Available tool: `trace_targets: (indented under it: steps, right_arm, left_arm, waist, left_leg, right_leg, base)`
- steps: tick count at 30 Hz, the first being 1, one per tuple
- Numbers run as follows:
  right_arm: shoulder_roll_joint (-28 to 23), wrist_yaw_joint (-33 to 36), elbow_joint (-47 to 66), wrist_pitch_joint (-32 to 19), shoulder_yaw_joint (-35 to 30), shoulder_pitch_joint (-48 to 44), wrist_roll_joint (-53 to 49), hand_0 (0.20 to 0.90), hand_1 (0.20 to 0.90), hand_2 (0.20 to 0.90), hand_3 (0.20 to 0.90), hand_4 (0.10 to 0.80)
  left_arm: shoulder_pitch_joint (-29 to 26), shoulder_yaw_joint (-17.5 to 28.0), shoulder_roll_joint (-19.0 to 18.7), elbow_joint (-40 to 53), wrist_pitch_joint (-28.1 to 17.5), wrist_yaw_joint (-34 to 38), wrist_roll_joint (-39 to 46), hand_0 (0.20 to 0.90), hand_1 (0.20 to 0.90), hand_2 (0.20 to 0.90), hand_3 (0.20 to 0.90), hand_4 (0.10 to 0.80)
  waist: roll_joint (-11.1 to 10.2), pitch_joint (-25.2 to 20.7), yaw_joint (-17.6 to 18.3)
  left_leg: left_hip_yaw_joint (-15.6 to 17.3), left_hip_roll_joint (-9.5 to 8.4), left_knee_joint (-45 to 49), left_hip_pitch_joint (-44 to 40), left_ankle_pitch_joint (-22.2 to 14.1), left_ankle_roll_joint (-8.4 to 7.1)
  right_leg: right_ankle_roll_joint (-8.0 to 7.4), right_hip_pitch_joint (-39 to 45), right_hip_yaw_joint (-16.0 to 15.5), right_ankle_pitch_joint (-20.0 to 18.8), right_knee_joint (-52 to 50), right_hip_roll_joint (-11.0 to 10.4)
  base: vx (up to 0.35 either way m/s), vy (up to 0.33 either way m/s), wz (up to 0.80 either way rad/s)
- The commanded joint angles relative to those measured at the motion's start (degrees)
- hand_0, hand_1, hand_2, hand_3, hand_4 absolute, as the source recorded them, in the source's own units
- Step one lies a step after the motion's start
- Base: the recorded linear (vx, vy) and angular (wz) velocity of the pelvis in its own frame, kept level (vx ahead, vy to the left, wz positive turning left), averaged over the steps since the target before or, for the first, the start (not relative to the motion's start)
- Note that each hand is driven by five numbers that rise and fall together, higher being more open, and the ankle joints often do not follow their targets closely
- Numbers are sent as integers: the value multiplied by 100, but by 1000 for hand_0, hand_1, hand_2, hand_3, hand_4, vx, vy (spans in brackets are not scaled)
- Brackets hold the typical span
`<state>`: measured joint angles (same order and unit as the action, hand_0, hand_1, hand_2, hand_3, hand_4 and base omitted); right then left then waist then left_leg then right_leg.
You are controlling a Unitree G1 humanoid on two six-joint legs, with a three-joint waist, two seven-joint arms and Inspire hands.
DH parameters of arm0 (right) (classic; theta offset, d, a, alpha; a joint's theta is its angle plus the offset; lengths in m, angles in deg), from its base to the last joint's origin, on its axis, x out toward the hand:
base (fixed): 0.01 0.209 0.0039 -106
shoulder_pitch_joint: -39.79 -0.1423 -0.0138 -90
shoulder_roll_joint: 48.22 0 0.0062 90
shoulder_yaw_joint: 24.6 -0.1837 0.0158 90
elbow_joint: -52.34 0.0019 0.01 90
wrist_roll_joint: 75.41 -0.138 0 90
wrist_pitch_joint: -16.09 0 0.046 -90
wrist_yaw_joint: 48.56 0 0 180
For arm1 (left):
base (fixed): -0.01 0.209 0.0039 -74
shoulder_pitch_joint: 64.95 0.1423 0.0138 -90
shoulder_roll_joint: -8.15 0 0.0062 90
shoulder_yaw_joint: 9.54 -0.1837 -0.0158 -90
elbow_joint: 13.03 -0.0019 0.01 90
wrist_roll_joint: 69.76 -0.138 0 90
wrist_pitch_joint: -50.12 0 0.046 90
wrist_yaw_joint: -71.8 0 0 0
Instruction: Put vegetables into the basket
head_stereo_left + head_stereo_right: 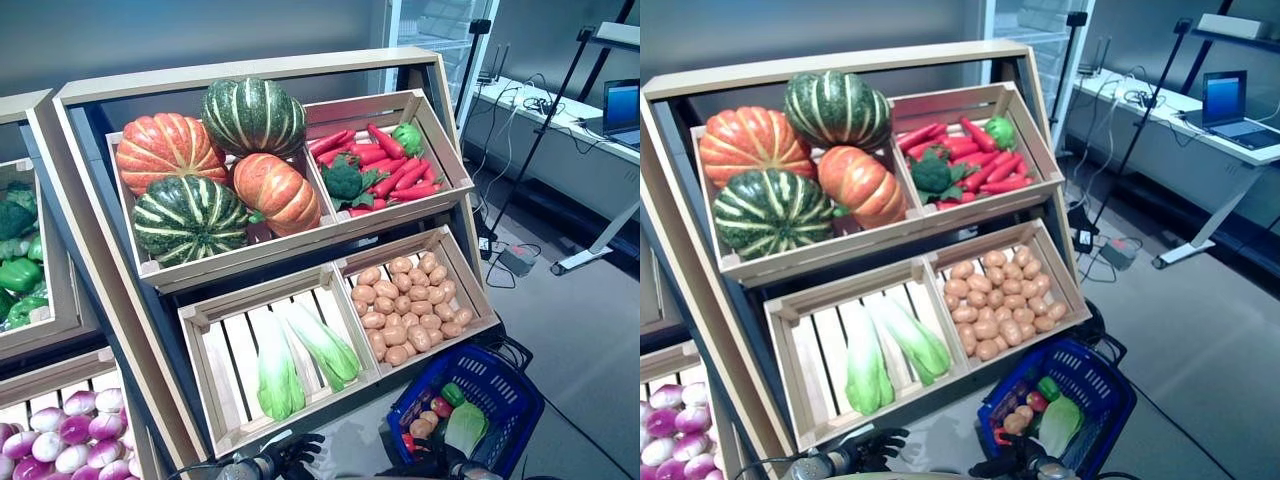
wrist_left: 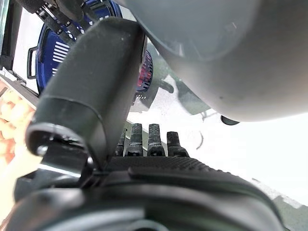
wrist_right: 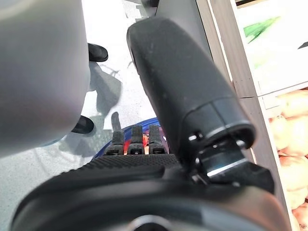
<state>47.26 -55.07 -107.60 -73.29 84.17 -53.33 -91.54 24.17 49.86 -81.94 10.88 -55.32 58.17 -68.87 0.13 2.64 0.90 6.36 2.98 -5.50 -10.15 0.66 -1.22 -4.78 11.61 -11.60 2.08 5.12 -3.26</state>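
Note:
A blue plastic basket (image 1: 505, 400) sits low at the right foot of the wooden stand (image 1: 250, 75). It holds a leafy green, a red piece, a green pepper and some potatoes. My right hand (image 1: 440, 462) is at the basket's near rim, fingers (image 3: 136, 139) relaxed over the blue rim (image 3: 144, 121) and holding nothing. My left hand (image 1: 292, 450) hangs empty below the crate of two bok choy (image 1: 300, 355), with its fingers (image 2: 154, 139) loose. Potatoes (image 1: 405, 305) fill the neighbouring crate.
The upper crates hold striped pumpkins (image 1: 200, 170) and red chillies with broccoli (image 1: 380, 170). A second stand at the left carries green vegetables (image 1: 20, 260) and purple-white turnips (image 1: 60, 430). A desk with a laptop (image 1: 622, 110), stand legs and cables stand at the right.

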Motion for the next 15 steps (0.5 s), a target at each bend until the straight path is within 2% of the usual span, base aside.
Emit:
trace_targets:
  steps: [1,4,6,8,9,10,13,15]
  right_arm:
    - [64,25,-356,-174,239,-295,167,900,900,900,900,800]
    - [61,28,-363,-176,268,-294,175,900,900,900,900,800]
    - [55,31,-372,-171,287,-336,161,900,900,900,900,800]
    - [52,42,-384,-188,295,-356,151,900,900,900,900,800]
    - [50,40,-369,-195,280,-350,139,900,900,900,900,800]
    - [42,34,-340,-190,261,-338,133,900,900,900,900,800]
    - [-47,42,-177,-97,195,-306,66,900,900,900,900,800]
    - [-88,55,-129,-53,147,-310,81,900,900,900,900,800]
  left_arm:
    - [-573,-144,467,-116,-378,19,-63,900,900,900,900,800]
    - [-590,-207,447,-81,-490,-2,-227,900,900,900,900,800]
    - [-648,-340,422,-7,-731,-88,-122,900,900,900,900,800]
    - [-664,-341,411,54,-778,-564,668,900,900,900,900,800]
    - [-659,-202,426,188,-832,-945,1350,900,900,900,900,800]
    - [-653,-87,415,373,-874,-1171,1655,900,900,900,900,800]
    - [-550,169,236,1371,-785,-2103,2762,900,900,900,900,800]
    - [-489,213,141,1884,-674,-2407,3215,900,900,900,900,800]
  waist:
    - [-8,299,11]
    - [-6,306,10]
    - [-3,325,18]
    - [3,331,27]
    - [7,332,25]
    - [7,337,19]
    - [26,383,-25]
    - [55,421,-46]
  left_leg:
    - [78,-216,50,-144,-670,306]
    - [88,-214,50,-158,-671,301]
    - [100,-211,50,-143,-669,298]
    - [96,-212,50,-140,-666,288]
    - [90,-217,50,-147,-676,288]
    - [87,-221,50,-153,-682,290]
    - [92,-218,50,-134,-674,281]
    - [99,-209,50,-106,-653,274]
  right_leg:
    - [326,53,77,184,-12,154]
    - [321,65,69,188,-12,147]
    - [313,50,75,179,-12,146]
    - [312,49,83,174,-12,147]
    - [309,54,87,180,-12,147]
    - [308,58,88,183,-12,147]
    - [318,36,71,167,-12,138]
    - [323,9,50,148,-12,129]
  base:
    - [0,0,0]
    - [0,0,0]
    - [0,0,0]
    - [0,0,0]
    - [0,0,0]
    - [0,0,0]
    - [0,0,0]
    - [0,0,0]
